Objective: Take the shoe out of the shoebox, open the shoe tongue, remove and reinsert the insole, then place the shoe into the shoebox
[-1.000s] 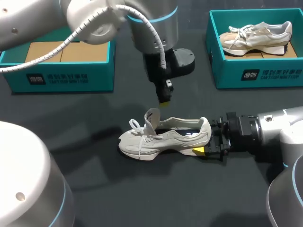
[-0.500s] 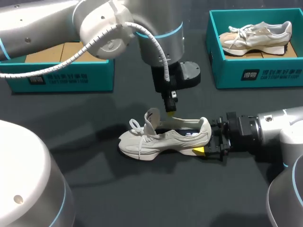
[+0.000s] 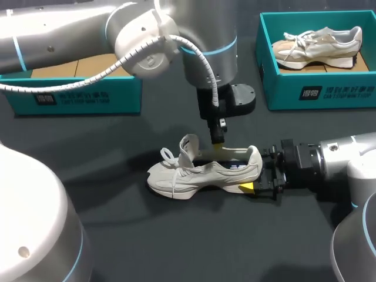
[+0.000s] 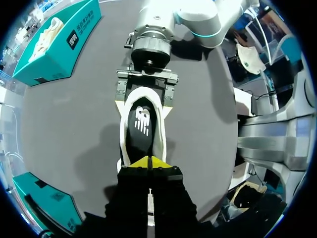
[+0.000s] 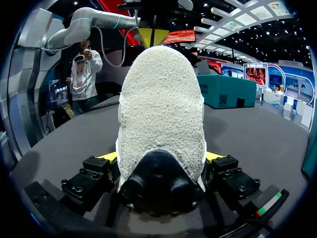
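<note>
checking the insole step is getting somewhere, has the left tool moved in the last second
Yes. The left tool has dropped and shifted toward the view's right, from above the tongue to the opening of the shoe, which has not moved.

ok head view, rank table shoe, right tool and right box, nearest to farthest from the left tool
1. table shoe, directly under the left tool, which is still above its opening
2. right tool, at the shoe's heel, to the right
3. right box, far right corner

Illegible white print: left shoebox (image 3: 70,97) front, right shoebox (image 3: 336,91) front; logo on insole (image 4: 142,130).
</note>
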You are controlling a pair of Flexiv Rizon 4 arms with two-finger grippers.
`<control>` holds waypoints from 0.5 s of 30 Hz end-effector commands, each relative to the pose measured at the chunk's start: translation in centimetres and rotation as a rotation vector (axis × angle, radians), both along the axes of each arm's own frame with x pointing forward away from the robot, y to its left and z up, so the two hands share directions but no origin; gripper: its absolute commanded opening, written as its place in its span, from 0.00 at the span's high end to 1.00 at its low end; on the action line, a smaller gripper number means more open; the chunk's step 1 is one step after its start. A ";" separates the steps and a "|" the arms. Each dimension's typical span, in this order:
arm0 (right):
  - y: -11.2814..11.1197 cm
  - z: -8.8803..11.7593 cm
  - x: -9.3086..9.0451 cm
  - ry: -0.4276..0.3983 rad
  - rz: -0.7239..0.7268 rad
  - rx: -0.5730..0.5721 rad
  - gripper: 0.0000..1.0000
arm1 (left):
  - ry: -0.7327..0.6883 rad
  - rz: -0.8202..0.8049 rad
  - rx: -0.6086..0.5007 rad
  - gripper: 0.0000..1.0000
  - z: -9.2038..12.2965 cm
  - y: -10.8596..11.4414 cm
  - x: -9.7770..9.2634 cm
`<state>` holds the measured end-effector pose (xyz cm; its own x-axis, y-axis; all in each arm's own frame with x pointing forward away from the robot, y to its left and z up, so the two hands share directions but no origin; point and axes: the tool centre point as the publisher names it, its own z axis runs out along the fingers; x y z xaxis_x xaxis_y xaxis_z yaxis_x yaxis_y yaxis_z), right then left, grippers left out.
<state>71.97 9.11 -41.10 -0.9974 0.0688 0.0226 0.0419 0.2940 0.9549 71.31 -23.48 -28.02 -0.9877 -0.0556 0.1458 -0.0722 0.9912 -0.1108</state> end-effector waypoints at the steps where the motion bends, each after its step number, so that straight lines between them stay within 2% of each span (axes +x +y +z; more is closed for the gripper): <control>1: 0.0 0.1 -0.1 0.000 -0.001 -0.004 1.00 | 0.013 -0.005 0.009 1.00 0.0 -0.4 0.6; 5: 0.0 0.1 -0.1 0.000 -0.001 -0.004 1.00 | 0.013 -0.005 0.009 1.00 0.0 -0.4 0.6; 15: 0.0 0.1 -0.1 0.000 -0.001 -0.004 1.00 | 0.025 -0.071 -0.010 1.00 -3.8 -0.7 -0.8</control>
<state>71.97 9.11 -41.10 -0.9974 0.0687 0.0225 0.0418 0.2941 0.9549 70.73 -24.04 -30.59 -0.9846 0.0170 0.1742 -0.0029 0.9935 -0.1134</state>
